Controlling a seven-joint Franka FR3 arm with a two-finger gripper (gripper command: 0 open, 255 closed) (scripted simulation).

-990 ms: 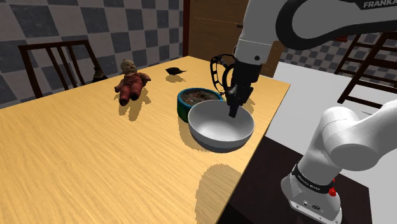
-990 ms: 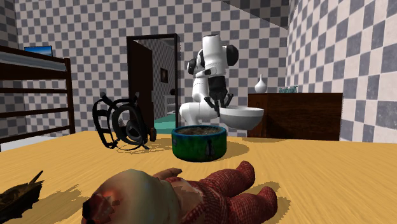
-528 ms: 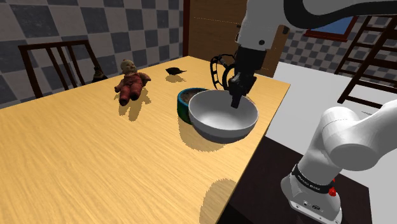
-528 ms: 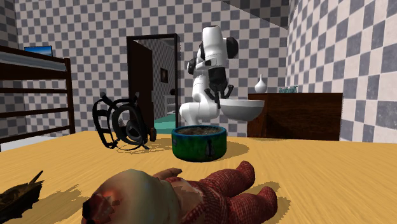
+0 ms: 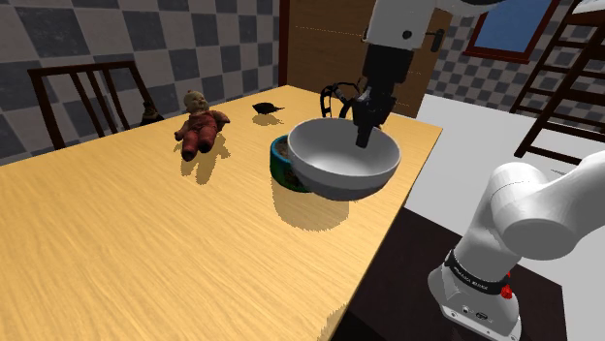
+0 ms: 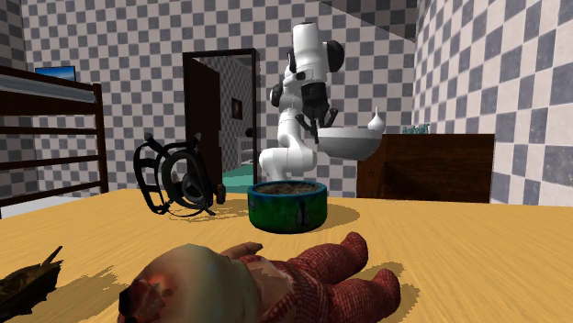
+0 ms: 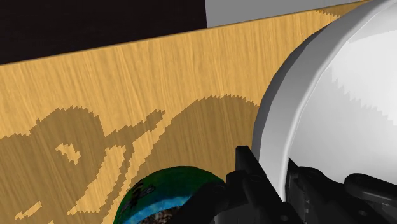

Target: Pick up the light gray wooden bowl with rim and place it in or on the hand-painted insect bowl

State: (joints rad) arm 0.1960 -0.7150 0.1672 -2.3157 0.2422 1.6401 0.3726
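Since the earlier frames, the light gray bowl is raised well clear of the table, its rim pinched by the gripper. It is held above and just beside the green insect bowl, presumably for clearance before lowering.

1. Bright, even light falls from above.
2. The light grey bowl casts a dark shadow on the worktop beneath it.
3. In the wrist view, shadow edges look jagged.
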